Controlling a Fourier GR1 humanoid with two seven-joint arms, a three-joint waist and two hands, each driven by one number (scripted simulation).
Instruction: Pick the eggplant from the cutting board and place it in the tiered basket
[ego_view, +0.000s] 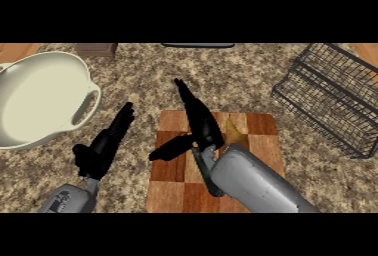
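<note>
**Right hand over the board**

Nearest the camera, the right forearm (255, 182) came in from the lower edge and lay across the wooden cutting board (173, 192), which sat near the counter's front edge, about midway along it. At the forearm's end the right hand (201, 125) was stretched over the board's upper half, its fingers (183, 92) straight and pointing past the board's far edge, the thumb (171, 148) spread to the left. It held nothing that could be seen. The eggplant could not be told apart from the hand; a dark, narrow shape (207, 172) showed just under the wrist on the board, but what it was could not be told.

Left of the board, the left hand (103, 145) hovered above the speckled counter (244, 75), fingers straight and slanting up to the right, closed on nothing.

A white pot (40, 100) with a side handle stood at the counter's left edge. The black wire basket (332, 100) stood at the right edge, well apart from the board. A brown block (97, 49) and a dark flat thing (198, 45) lay along the back edge.
</note>
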